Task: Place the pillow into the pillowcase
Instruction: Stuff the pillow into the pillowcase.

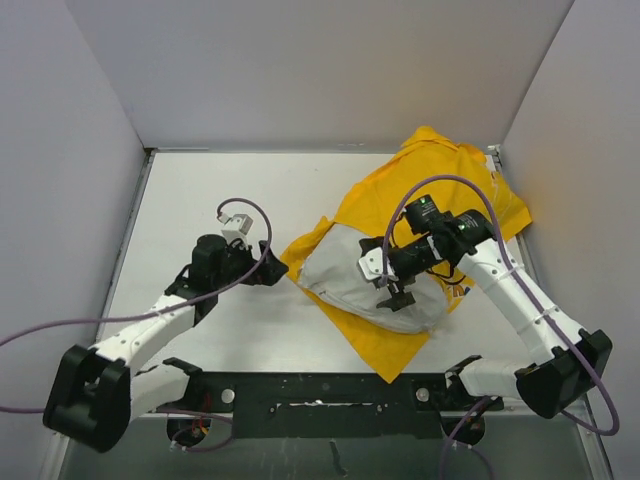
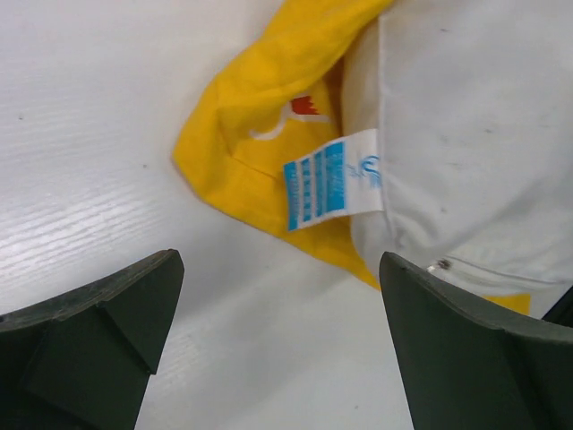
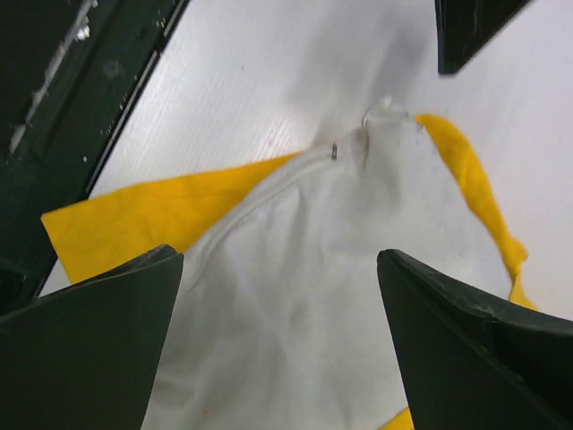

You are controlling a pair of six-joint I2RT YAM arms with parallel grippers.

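Yellow fabric marks the pillowcase (image 1: 440, 170), which is spread on the white worktop (image 1: 230, 200) and reaches past the pillow (image 1: 350, 275) on its far and near sides. The pillow is only partly enclosed: its white upper face is exposed, with yellow cloth under it and bunched at its left corner. Its long axis is judged to run crosswise, from that left corner towards the right arm.

The right gripper (image 1: 397, 297) hangs directly over the middle of the pillow with its fingers spread wide and nothing between them. The left gripper (image 1: 268, 268) is held low, just beside the pillow's left corner; it too is spread and empty. The pillow therefore lies below the right gripper and to the right of the left gripper, and the right arm is the nearer.

A blue-and-white care label (image 2: 331, 179) is seen at the pillow's left corner, and a small zip pull (image 3: 334, 150) on the pillow's seam.
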